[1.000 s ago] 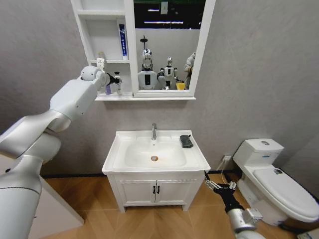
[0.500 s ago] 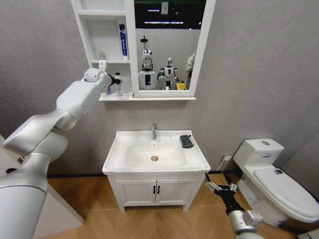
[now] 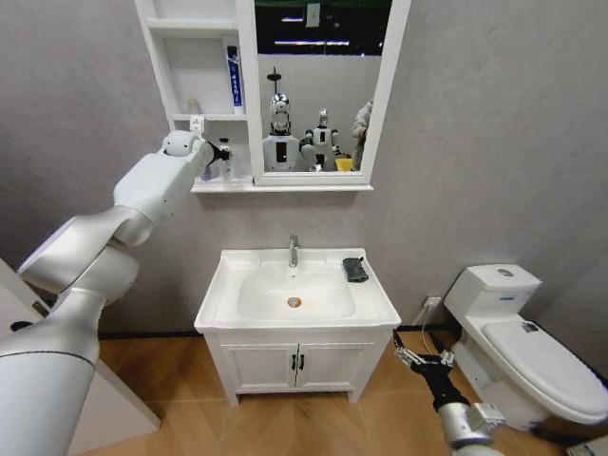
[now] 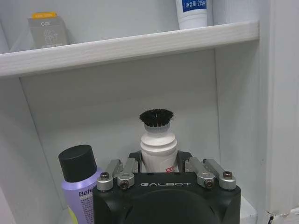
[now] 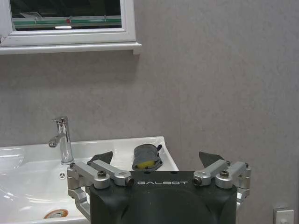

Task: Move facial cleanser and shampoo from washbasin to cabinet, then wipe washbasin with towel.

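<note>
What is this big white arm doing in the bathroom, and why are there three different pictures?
It's a robot with two arms, and it carries three cameras. One picture is from its head, looking at the washbasin and the cabinet on the wall. The others come from cameras on its wrists.

The left gripper is up at the cabinet's bottom shelf. Its wrist camera shows a white bottle with a black brush top sitting between the jaws, which are close around it, beside a purple bottle with a black cap.

The right gripper waits low beside the vanity, jaws open and empty. A small dark towel lies on the washbasin's rim, near the tap.
</note>
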Robot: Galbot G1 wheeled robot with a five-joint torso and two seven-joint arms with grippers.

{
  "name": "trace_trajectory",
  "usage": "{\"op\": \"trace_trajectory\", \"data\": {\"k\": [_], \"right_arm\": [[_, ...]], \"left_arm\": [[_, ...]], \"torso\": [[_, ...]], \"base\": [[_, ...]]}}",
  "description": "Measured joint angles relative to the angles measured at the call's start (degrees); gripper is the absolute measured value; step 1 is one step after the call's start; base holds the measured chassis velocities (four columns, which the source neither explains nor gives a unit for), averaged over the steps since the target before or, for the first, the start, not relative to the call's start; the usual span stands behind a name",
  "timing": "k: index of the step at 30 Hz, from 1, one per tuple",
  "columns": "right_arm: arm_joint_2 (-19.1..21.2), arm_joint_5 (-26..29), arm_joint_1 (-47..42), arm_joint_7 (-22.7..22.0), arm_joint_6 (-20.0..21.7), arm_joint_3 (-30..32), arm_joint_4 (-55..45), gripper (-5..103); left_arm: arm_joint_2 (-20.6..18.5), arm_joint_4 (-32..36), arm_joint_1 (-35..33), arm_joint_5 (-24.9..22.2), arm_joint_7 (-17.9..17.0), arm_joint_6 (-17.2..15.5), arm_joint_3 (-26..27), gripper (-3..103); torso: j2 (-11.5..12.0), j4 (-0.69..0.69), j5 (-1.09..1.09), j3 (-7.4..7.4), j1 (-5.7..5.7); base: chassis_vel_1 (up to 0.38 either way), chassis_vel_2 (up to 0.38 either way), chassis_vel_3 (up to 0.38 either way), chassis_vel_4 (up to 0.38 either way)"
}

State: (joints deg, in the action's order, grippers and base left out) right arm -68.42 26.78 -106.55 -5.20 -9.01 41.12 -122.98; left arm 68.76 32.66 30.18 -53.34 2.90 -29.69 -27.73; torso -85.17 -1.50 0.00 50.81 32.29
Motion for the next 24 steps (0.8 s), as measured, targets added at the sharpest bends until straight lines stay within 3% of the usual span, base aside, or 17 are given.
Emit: {"op": "trace_trajectory", "data": {"k": [4, 6, 7, 9, 15, 17, 24], "right_arm": [[-0.1, 0.0, -0.4, 0.0, -0.2, 0.2, -0.1, 100], [-0.1, -0.1, -0.7, 0.0, -0.5, 0.6, -0.1, 100], [-0.1, -0.1, -0.7, 0.0, -0.5, 0.6, -0.1, 100], [-0.1, -0.1, -0.8, 0.0, -0.6, 0.8, -0.2, 100], [-0.1, 0.0, -0.8, -0.1, -0.6, 0.8, -0.5, 100], [0.1, 0.0, -0.8, -0.1, -0.6, 1.0, -0.6, 100], [0.7, 0.6, -0.5, -0.1, -0.7, 1.4, -0.6, 100]], "left_arm": [[0.0, 0.0, -0.1, -0.2, 0.0, 0.0, 0.1, 41], [0.2, 0.1, -0.2, -0.6, 0.1, 0.0, 0.2, 51], [0.2, 0.1, -0.2, -0.6, 0.1, 0.0, 0.2, 51], [0.7, -0.1, -0.2, -0.6, 0.1, 0.0, 0.3, 68], [0.9, 0.5, -0.2, -0.7, -0.1, -0.2, 0.4, 85], [-0.2, 2.5, -0.3, -0.9, -0.4, -0.6, 0.3, 94], [-4.7, 10.1, -2.0, -2.9, -2.6, -3.0, -0.3, 100]], "torso": [[0.0, 0.00, 0.00, 0.00, 0.00], [0.0, -0.01, 0.00, 0.00, 0.00], [0.0, -0.01, 0.00, 0.00, 0.00], [0.0, 0.00, 0.00, 0.00, 0.00], [0.0, -0.02, 0.01, 0.00, 0.00], [0.0, -0.02, 0.01, 0.00, 0.00], [0.0, 0.00, -0.01, 0.00, 0.00]], "base": [[0.000, 0.000, 0.000, 0.000], [0.000, 0.000, 0.000, 0.000], [0.000, 0.000, 0.000, 0.000], [0.000, 0.000, 0.000, 0.000], [0.000, 0.000, 0.000, 0.000], [0.000, 0.000, 0.000, 0.000], [0.000, 0.000, 0.000, 0.000]]}}
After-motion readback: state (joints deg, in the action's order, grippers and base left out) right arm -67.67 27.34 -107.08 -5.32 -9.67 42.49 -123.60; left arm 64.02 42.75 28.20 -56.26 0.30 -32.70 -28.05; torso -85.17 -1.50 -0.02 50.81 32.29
